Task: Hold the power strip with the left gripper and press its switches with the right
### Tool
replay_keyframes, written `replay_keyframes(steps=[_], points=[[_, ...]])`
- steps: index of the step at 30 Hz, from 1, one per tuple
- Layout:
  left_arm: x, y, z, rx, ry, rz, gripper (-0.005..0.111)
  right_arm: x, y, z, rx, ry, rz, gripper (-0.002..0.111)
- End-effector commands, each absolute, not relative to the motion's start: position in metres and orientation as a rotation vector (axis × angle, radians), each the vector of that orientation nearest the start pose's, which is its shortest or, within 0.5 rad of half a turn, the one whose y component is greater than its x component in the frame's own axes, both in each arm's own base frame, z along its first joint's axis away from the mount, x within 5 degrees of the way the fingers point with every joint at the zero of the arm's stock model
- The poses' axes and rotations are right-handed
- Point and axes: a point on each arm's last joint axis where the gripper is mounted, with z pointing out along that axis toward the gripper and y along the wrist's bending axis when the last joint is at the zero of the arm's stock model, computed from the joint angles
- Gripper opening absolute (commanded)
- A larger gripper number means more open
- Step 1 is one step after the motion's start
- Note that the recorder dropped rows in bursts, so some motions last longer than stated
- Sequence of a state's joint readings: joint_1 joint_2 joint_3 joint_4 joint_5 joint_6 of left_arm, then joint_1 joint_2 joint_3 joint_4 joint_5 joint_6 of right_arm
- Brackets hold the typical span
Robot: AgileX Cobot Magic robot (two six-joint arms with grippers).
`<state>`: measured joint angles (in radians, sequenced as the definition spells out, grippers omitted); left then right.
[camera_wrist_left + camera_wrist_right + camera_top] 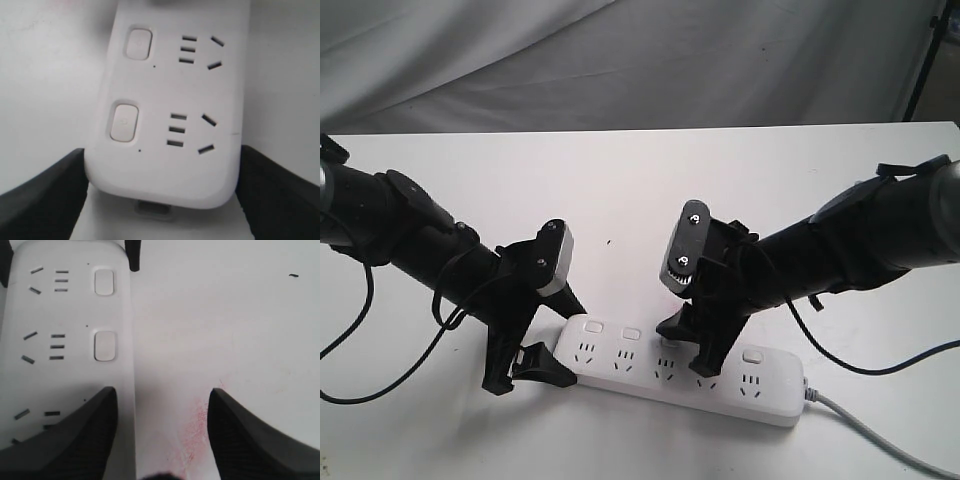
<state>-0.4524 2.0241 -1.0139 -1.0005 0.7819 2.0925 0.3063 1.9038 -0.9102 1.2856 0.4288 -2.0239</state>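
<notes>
White rigid plastic power strip, probably light, slick; left gripper clamps its rounded end widthwise; right gripper jaws apart, empty.

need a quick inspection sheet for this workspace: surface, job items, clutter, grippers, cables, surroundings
surface: white table; one dark speck; faint pink stain near the strip.
job's things: power strip lying flat, sockets up; switches in a row along one long edge.
clutter: nothing seen.
grippers: left gripper has its jaws against both sides of the strip's end and appears clamped; right gripper open, one jaw over the strip, the other over bare table.
cables: grey cord leaves the strip's right end; loose black cables hang by both arms.
surroundings: grey cloth backdrop; dark stand.
</notes>
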Motion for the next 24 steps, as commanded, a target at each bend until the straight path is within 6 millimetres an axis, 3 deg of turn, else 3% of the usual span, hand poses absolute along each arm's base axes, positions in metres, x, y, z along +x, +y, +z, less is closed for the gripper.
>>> replay_keyframes(steps=[1, 8, 14, 18, 24], points=[[0.281, -0.199, 0.102, -2.620, -2.173, 0.934, 0.072, 0.315, 0.133, 0.113, -1.446, 2.102, 0.321, 0.051], [0.281, -0.199, 0.102, -2.620, -2.173, 0.934, 0.072, 0.306, 0.130, 0.094, -1.465, 2.166, 0.350, 0.051], [0.281, -0.199, 0.102, -2.620, -2.173, 0.934, 0.072, 0.306, 0.130, 0.092, -1.457, 2.175, 0.349, 0.051], [0.281, -0.199, 0.102, -2.620, -2.173, 0.934, 0.072, 0.308, 0.133, 0.100, -1.424, 2.160, 0.378, 0.051], [0.281, -0.199, 0.102, -2.620, -2.173, 0.934, 0.072, 0.308, 0.134, 0.132, -1.382, 2.081, 0.352, 0.051]])
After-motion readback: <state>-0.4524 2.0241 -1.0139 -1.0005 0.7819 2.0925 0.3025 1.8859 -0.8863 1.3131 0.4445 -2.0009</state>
